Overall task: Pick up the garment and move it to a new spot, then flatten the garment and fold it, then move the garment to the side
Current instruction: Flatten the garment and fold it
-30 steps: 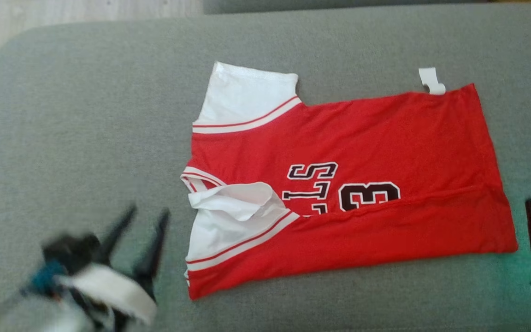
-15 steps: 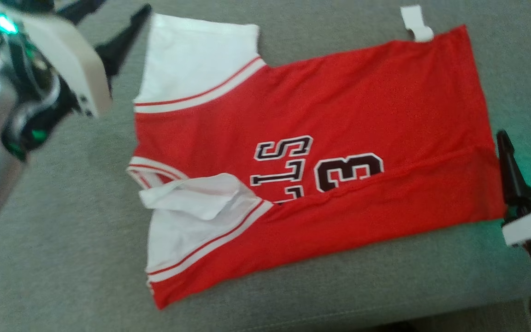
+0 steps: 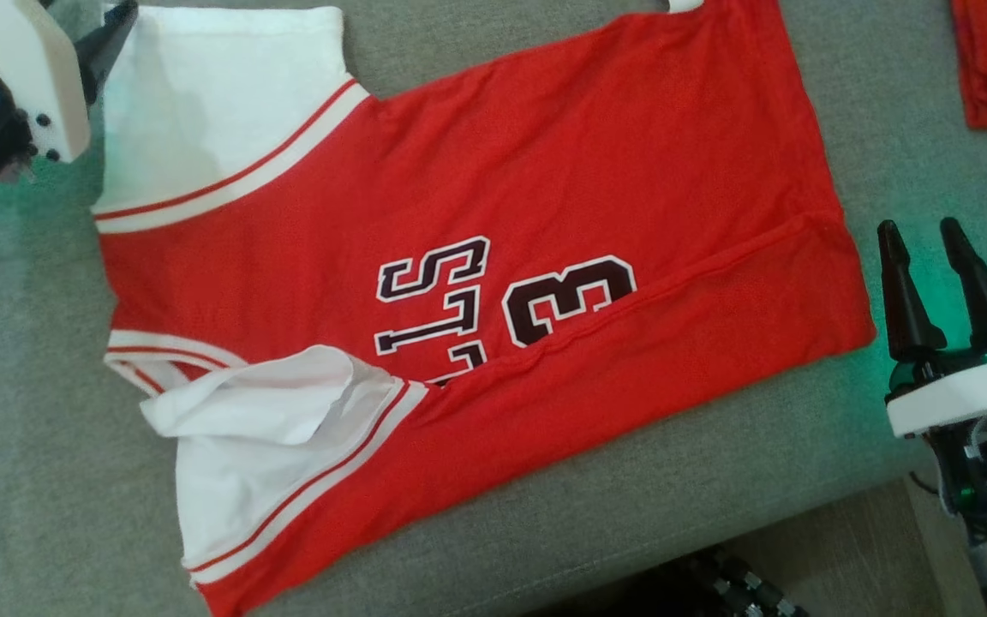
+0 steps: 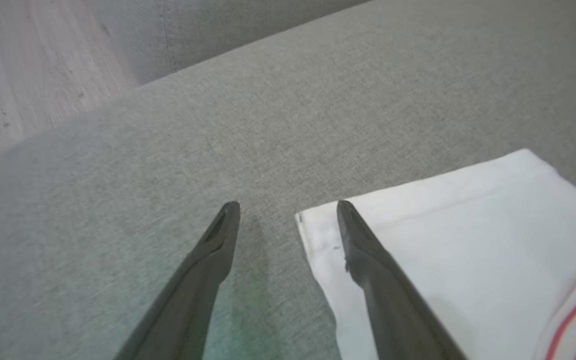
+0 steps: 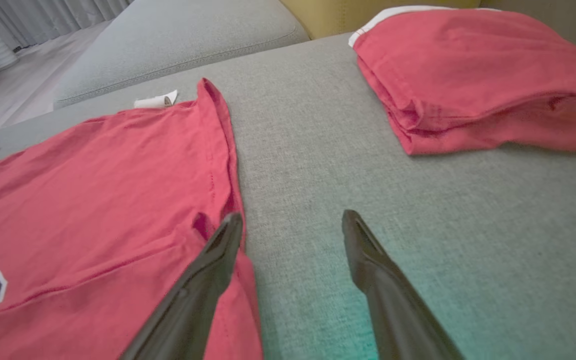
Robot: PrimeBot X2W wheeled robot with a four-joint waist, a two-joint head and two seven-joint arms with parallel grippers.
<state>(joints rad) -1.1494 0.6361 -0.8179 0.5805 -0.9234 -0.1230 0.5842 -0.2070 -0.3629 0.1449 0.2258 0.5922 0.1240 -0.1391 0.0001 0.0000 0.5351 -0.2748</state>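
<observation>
Left gripper point(image 4: 286, 205) is spread and empty, 1 finger over the white sleeve point(image 4: 458, 240) corner, at 10 o'clock of the jersey point(image 3: 545, 171). Right gripper point(image 3: 918, 223) is likewise spread and empty, at 3 o'clock beside the hem. The jersey lies flat on the cushion point(image 3: 22, 428), its 6 o'clock edge folded over; a folded red garment point(image 5: 468, 75) sits at 1 o'clock of the right gripper.

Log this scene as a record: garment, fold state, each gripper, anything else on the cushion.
garment: red jersey, spread on grey cushion
fold state: near long edge folded over, near sleeve rumpled
left gripper: open, at far sleeve corner
right gripper: open, beside hem, holding nothing
other: folded red garment, apart from jersey
</observation>
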